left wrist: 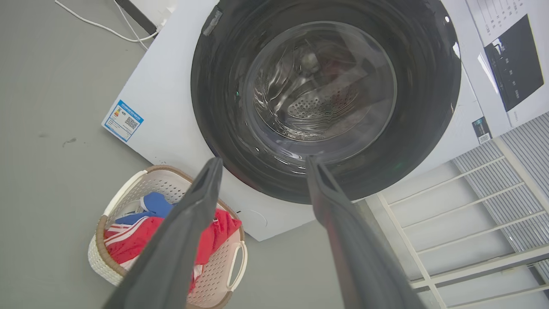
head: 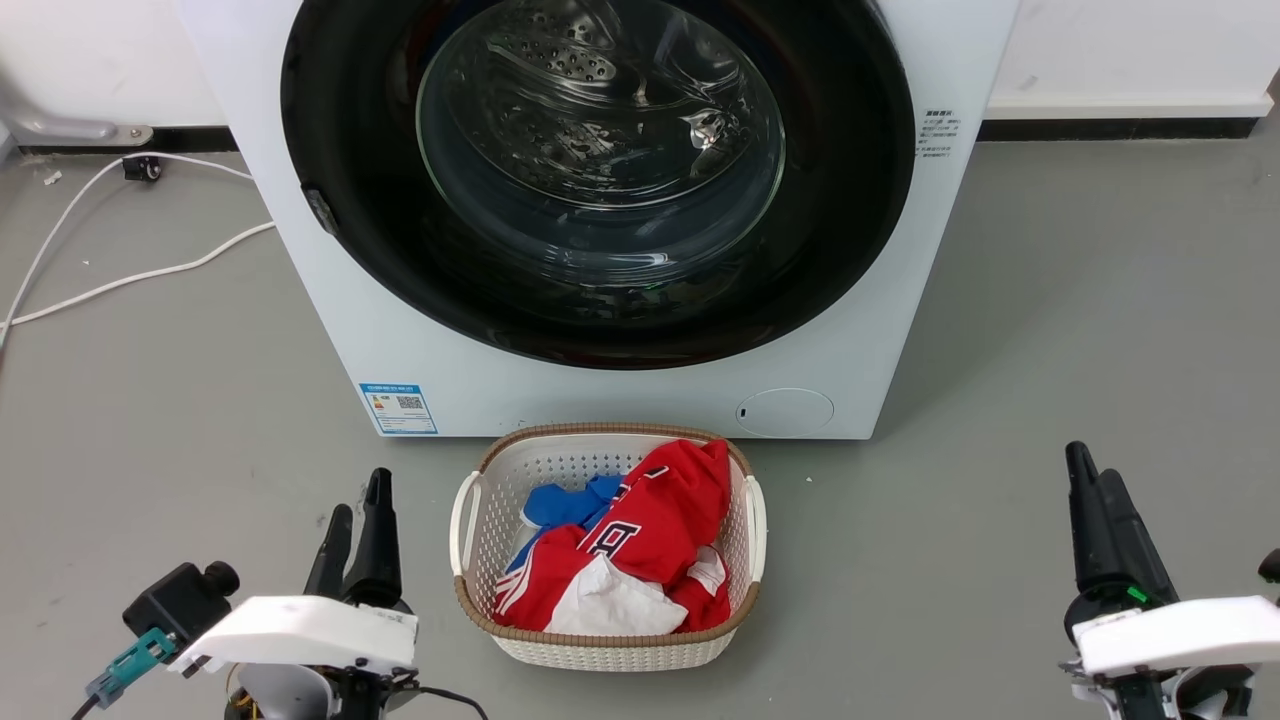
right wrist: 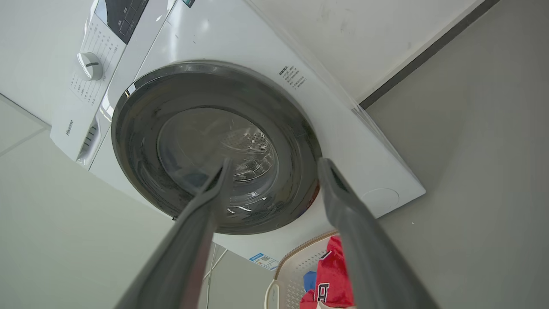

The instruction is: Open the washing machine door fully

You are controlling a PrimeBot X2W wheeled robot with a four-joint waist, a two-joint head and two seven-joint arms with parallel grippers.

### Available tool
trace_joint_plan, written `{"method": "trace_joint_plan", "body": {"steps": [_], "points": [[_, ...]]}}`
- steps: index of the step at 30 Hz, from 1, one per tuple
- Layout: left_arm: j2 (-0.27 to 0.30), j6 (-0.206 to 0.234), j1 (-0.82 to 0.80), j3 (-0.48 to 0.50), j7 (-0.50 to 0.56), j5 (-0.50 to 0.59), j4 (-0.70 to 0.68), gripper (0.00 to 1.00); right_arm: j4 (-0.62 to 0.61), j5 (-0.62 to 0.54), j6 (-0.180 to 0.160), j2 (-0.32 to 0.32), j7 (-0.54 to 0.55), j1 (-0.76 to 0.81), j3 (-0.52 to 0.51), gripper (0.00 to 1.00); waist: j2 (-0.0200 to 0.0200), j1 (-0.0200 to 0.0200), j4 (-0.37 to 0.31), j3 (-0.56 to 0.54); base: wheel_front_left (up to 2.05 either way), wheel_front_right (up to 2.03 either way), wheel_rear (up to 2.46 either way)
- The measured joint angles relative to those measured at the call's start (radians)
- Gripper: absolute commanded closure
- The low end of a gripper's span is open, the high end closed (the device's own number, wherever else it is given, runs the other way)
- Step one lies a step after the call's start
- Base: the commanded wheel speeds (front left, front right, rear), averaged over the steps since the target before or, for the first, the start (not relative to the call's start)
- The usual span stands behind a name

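**A:** Right, status on the washing machine door [head: 600,180]?

**B:** Shut, by the look of it. Black rim flat on the white front, glass bowl facing us. It sits at 12 o'clock in the head view, dead ahead of both arms.

**A:** Claws?

**B:** The left gripper [head: 358,497] is at 7 o'clock, the right gripper [head: 1092,468] at 5 o'clock. Both low, well apart from the door, holding nothing. Each wrist view shows its two fingers spread wide.

**A:** Where to pull?

**B:** Small grey tab [head: 320,210] on the rim at 9 o'clock. Catch or hinge, cannot tell. Risk one: pull on the hinge side and the door won't budge, fingers skid off.

**A:** Other risks?

**B:** Rim is glossy and curved, so a shallow pinch likely slips. The laundry basket [head: 600,650] stands just before the machine at the door's 6 o'clock, red jersey [head: 660,510] heaped in it. A low reach could shove it. A half pull may also leave the door part open, and the task wants the full swing.
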Motion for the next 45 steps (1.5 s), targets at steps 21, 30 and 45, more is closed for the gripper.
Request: {"method": "trace_joint_plan", "body": {"steps": [21, 30, 45], "points": [[0.063, 0.094, 0.014, -0.118, -0.066, 0.274, -0.040, 0.00, -0.045, -0.324, 0.000, 0.000, -0.066, 0.045, 0.027, 0.00, 0.0000, 0.0000, 0.002, -0.001, 0.00, 0.00, 0.00], [0.073, 0.104, 0.024, -0.146, -0.092, 0.360, -0.057, 0.00, -0.075, -0.411, 0.000, 0.000, -0.090, 0.060, 0.018, 0.00, 0.0000, 0.0000, 0.004, -0.002, 0.00, 0.00, 0.00], [0.064, 0.100, 0.042, -0.158, -0.129, 0.503, -0.067, 0.00, -0.114, -0.536, 0.000, 0.000, -0.128, 0.088, 0.018, 0.00, 0.0000, 0.0000, 0.006, -0.004, 0.00, 0.00, 0.00]]}}
